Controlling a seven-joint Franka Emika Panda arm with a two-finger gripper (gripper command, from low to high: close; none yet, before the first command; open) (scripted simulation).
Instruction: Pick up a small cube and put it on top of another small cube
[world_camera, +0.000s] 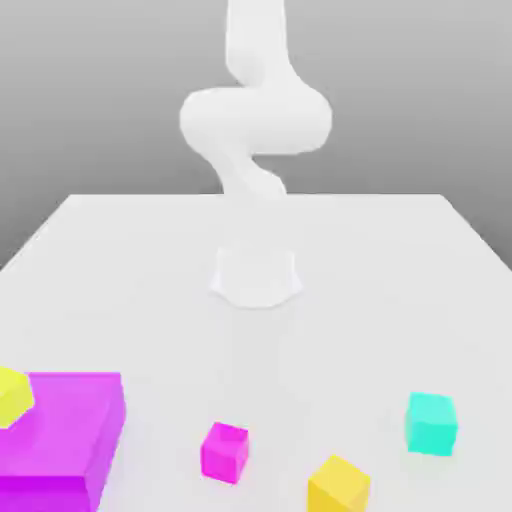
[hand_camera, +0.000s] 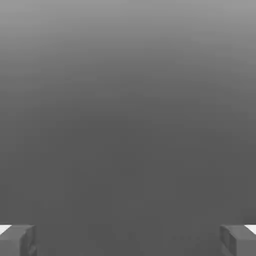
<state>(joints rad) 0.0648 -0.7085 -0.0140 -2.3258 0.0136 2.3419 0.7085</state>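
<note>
White table (world_camera: 150, 270) bears upright small cube (world_camera: 431, 423), no long axis; jaws wide, empty.

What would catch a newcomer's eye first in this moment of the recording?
The big magenta block at the exterior view's lower left, with a yellow cube on its corner. Then the loose small cubes along the table's front: a magenta cube, a second yellow cube and the cyan cube toward the right. Behind them rises the pale white arm.

Small cyan cube (world_camera: 431, 423), plain, resting flat on the white table, alone, toward the exterior view's right
</note>
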